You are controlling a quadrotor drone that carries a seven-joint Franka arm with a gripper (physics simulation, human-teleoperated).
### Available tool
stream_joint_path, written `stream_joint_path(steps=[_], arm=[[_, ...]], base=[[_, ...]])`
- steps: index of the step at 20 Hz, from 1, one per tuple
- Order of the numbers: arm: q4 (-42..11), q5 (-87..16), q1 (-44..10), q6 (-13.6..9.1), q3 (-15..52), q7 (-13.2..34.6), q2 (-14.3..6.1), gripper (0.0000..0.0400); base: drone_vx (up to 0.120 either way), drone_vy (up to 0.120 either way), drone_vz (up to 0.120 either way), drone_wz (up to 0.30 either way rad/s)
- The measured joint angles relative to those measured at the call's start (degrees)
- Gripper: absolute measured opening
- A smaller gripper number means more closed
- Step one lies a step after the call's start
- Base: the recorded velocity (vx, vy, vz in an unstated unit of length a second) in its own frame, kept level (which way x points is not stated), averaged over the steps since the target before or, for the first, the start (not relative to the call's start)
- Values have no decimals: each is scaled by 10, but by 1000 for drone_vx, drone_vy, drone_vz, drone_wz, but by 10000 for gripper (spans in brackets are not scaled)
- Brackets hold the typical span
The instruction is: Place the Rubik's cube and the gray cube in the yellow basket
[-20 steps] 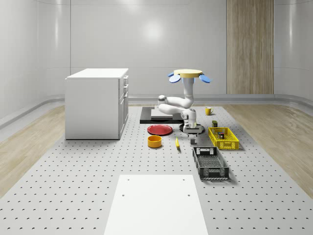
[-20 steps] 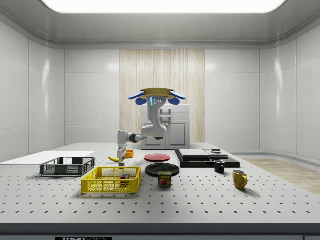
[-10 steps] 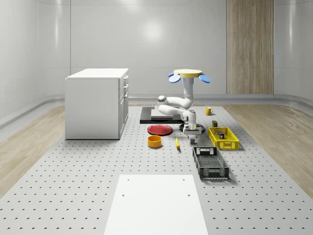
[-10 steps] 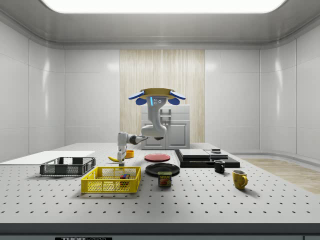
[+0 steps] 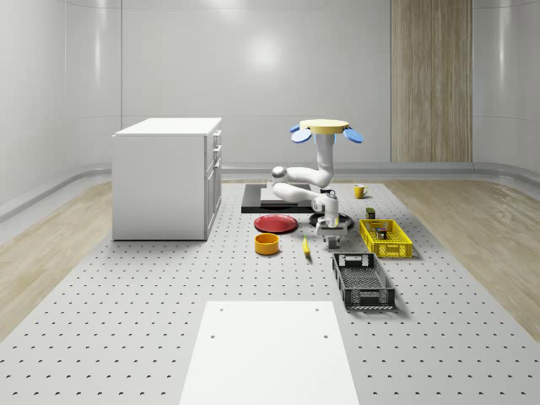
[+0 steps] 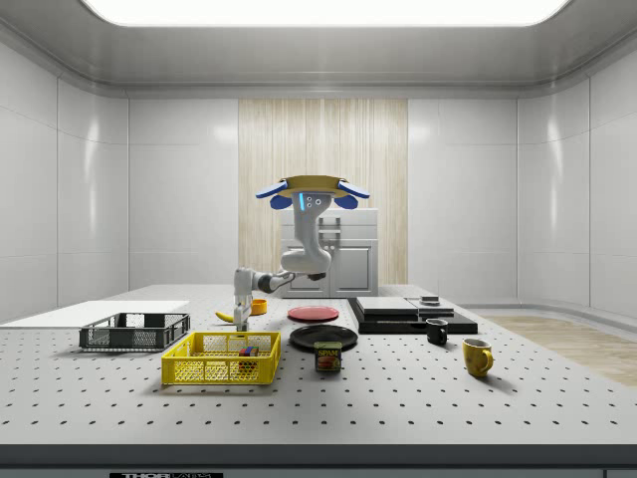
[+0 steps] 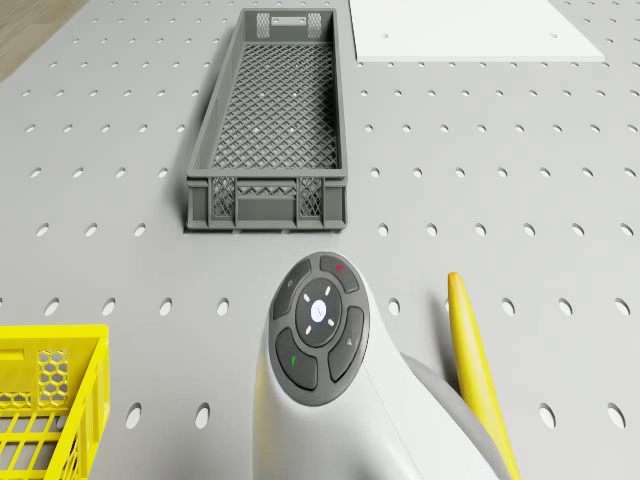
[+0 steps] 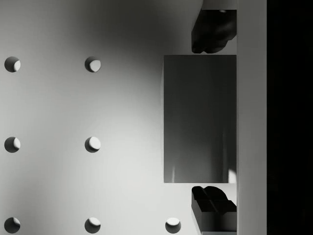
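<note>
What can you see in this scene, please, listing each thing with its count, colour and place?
Cabinet: one, white, whole-scene view's left.
Sheet: one, white, front of table.
Crate: one, dark gray, beside sheet.
Yellow basket: one, behind crate.
Rubik's cube: one, multicoloured, inside basket.
Gray cube: one, on table, between the pincer fingers.
Banana: one, yellow, beside bowl.
Bowl: one, orange.
Plates: red; black.
Can: one, near black plate.
Mugs: black; yellow.
Slab: one, black.
Drone: hovering above the plates.
Arm: white, reaching down.
Pincer: open, astride gray cube.
</note>
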Motion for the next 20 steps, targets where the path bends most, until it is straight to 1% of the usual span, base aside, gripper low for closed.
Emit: stream_joint_path(steps=[1, 3, 6, 9, 14, 19, 20], arm=[[1, -2, 0, 0, -2, 0, 1, 367], [1, -4, 0, 0, -4, -1, 2, 321], [2, -7, 0, -1, -6, -1, 4, 284], [2, -9, 1, -3, -7, -2, 6, 266], [2, -9, 2, -6, -7, -3, 9, 255], [-8, 14, 9, -19, 19, -4, 11, 251], [-11, 21, 11, -22, 26, -4, 11, 251]], base=[[0, 0, 0, 0], [0, 0, 0, 0], [0, 0, 0, 0], [0, 0, 0, 0], [0, 0, 0, 0], [0, 0, 0, 0], [0, 0, 80, 0]])
